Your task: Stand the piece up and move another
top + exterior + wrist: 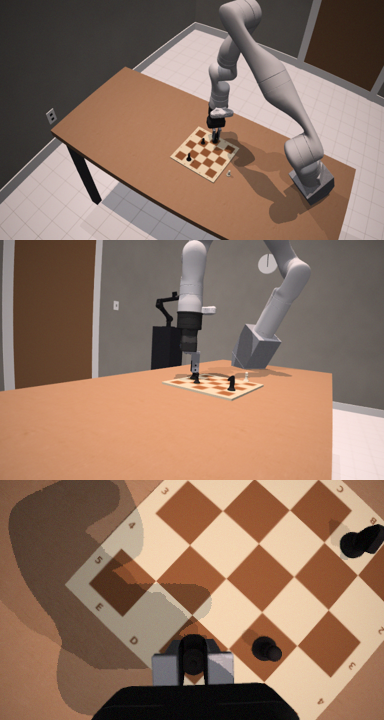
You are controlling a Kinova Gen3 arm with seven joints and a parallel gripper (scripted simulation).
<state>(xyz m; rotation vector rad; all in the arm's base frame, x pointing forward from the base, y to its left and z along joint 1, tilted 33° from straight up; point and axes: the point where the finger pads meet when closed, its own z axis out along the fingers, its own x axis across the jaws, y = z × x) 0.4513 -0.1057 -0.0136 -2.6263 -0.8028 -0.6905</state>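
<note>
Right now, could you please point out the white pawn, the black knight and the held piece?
white pawn point(228, 173), top view, its body.
black knight point(231, 382), exterior view, its body.
held piece point(192, 658), wrist view, its head between the tool's fingers.

Small black piece point(192, 656) upright, low over a brown square at the board's point(280, 587) D-side edge; white pawn point(228, 173) upright on desk beside board.

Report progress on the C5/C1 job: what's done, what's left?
Done: the white pawn stands upright on the table, off the board.
In hand: the gripper has its fingers shut on a black piece, low over C5; contact unclear.
Left: seat it, release, withdraw. The other black pieces stand upright.
</note>
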